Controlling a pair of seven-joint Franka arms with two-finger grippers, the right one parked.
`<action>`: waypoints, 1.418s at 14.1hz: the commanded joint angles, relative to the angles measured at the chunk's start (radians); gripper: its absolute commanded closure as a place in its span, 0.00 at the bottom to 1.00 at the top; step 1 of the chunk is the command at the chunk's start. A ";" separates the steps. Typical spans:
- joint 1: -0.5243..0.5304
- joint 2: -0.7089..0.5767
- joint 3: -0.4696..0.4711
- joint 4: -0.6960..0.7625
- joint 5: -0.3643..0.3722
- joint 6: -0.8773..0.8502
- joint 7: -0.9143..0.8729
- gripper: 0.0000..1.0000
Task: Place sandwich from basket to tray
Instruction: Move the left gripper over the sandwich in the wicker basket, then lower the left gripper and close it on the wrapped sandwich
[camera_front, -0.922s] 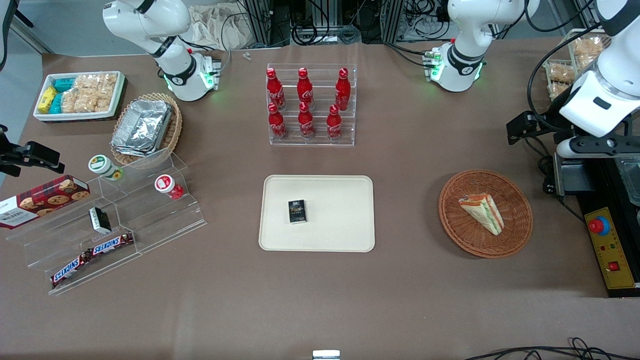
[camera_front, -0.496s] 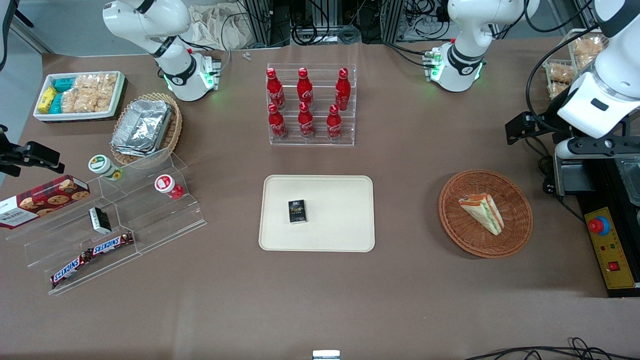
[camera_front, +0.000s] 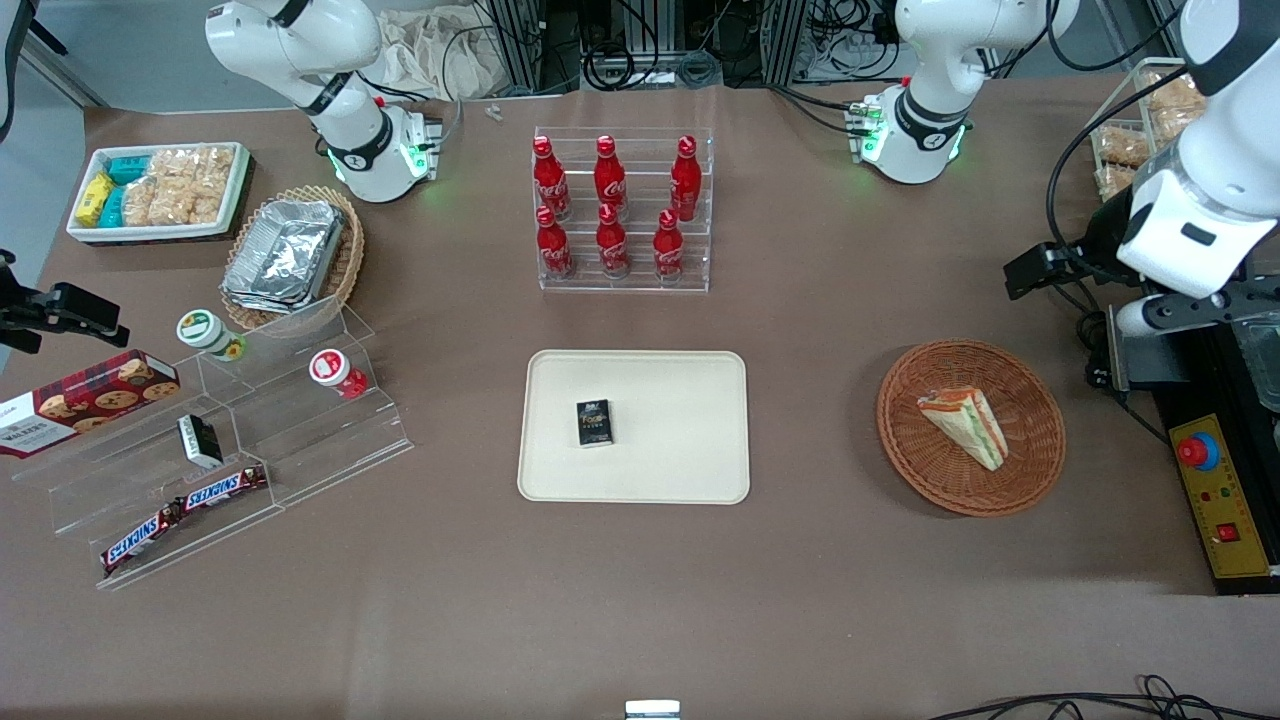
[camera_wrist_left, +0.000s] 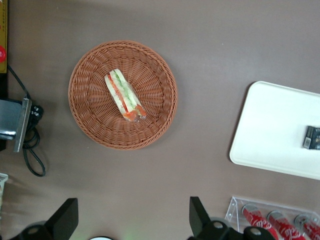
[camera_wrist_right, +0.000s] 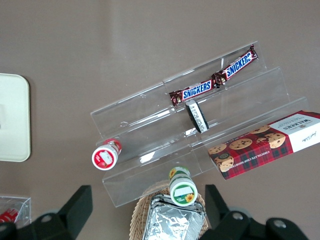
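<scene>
The sandwich (camera_front: 965, 425), a clear-wrapped wedge of white bread with orange, red and green layers, lies in the round reddish-brown wicker basket (camera_front: 920, 462) toward the working arm's end of the table. The cream tray (camera_front: 680, 440) lies mid-table with a small black box (camera_front: 594, 422) on it. My left gripper (camera_front: 1185, 308) hovers high above the table edge, beside the basket and a little farther from the front camera. In the left wrist view the gripper (camera_wrist_left: 132, 222) is open and empty, apart from the basket (camera_wrist_left: 90, 117), the sandwich (camera_wrist_left: 123, 95) and the tray (camera_wrist_left: 275, 135).
A clear rack of red cola bottles (camera_front: 622, 210) stands farther from the front camera than the tray. A grey fixture with cables (camera_front: 1135, 360) and a yellow control box (camera_front: 1215, 500) sit beside the basket. A clear stepped stand (camera_front: 230, 440) with snacks lies toward the parked arm's end.
My left arm's wrist has moved down slightly. The sandwich, basket and tray have not moved.
</scene>
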 joint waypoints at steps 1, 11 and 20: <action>0.007 0.022 -0.002 -0.007 0.016 0.015 -0.058 0.00; 0.058 0.026 0.010 -0.363 0.016 0.434 -0.245 0.00; 0.070 0.237 0.012 -0.495 0.019 0.815 -0.406 0.00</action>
